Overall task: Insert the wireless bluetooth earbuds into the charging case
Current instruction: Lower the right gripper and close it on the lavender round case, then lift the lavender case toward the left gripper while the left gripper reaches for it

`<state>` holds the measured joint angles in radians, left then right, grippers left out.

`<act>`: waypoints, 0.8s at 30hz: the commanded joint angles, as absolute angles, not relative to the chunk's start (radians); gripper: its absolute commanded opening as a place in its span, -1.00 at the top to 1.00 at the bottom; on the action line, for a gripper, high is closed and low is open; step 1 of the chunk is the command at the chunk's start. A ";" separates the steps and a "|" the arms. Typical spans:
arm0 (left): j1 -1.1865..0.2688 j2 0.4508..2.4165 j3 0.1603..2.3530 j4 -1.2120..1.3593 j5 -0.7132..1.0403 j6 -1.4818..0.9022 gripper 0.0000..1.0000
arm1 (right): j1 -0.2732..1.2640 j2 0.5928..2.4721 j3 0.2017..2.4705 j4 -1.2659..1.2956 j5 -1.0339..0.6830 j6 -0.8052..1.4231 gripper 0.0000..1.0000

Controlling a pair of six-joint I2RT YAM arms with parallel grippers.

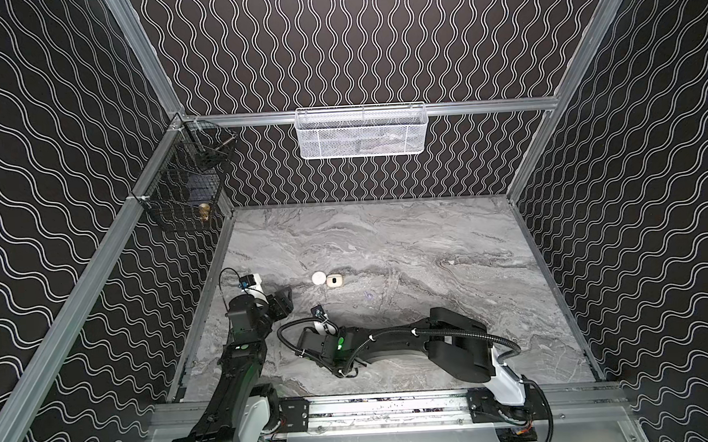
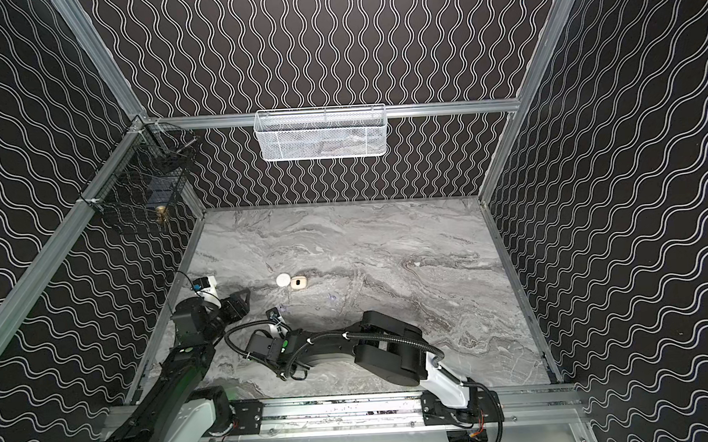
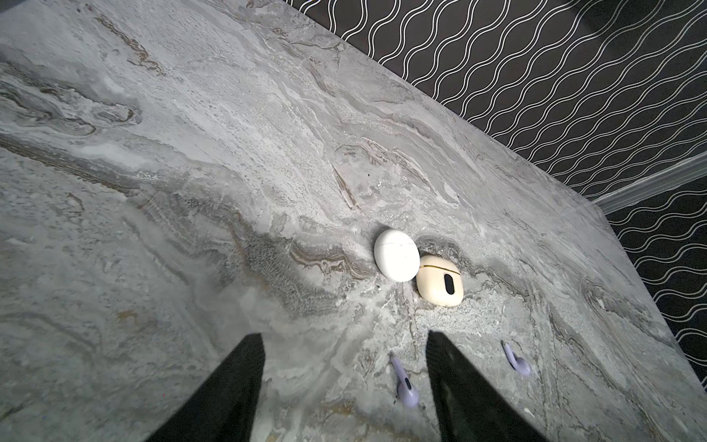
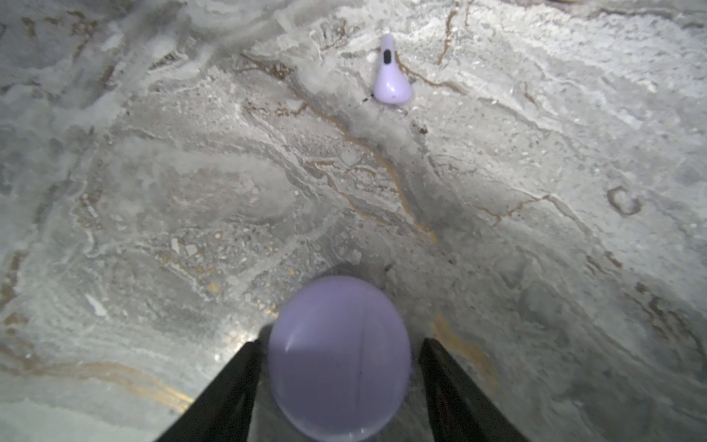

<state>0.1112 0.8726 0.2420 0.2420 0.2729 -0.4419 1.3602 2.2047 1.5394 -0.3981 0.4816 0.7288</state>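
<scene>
Two pale lavender earbuds lie on the marble table; in the left wrist view one earbud [image 3: 403, 382] lies between my fingers' lines and the other earbud [image 3: 516, 358] outside them. My left gripper [image 3: 344, 336] hovers open and holds nothing. A lavender charging case [image 4: 340, 359], lid closed, sits between the jaws of my right gripper [image 4: 339, 341]. Neither finger touches it and a narrow gap shows at each. An earbud [image 4: 390, 72] lies farther ahead. In both top views the right wrist hides this case.
A closed white case [image 1: 318, 278] and a closed cream case [image 1: 334, 280] lie side by side mid-table, also seen as white case [image 3: 396, 254] and cream case [image 3: 440, 281]. A white mesh basket [image 1: 360, 132] hangs on the back wall and a black wire basket [image 1: 184, 189] at the left corner.
</scene>
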 commanded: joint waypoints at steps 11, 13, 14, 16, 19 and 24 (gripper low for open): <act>0.112 0.857 0.229 0.301 0.306 -0.435 -0.40 | 1.358 2.199 1.481 -0.400 0.420 0.711 0.02; 0.113 0.850 0.234 0.293 0.320 -0.434 -0.39 | 1.349 2.164 1.427 -0.323 0.406 0.664 0.11; 0.112 0.841 0.239 0.284 0.332 -0.434 -0.39 | 1.339 2.142 1.393 -0.278 0.400 0.624 0.17; 0.112 0.818 0.251 0.265 0.363 -0.438 -0.40 | 1.311 2.086 1.339 -0.241 0.430 0.566 0.28; 0.112 0.793 0.301 0.223 0.452 -0.448 -0.36 | 1.262 1.924 1.181 -0.105 0.500 0.445 0.35; 0.112 0.796 0.427 0.183 0.644 -0.478 -0.22 | 1.157 1.603 0.908 0.232 0.475 0.116 0.42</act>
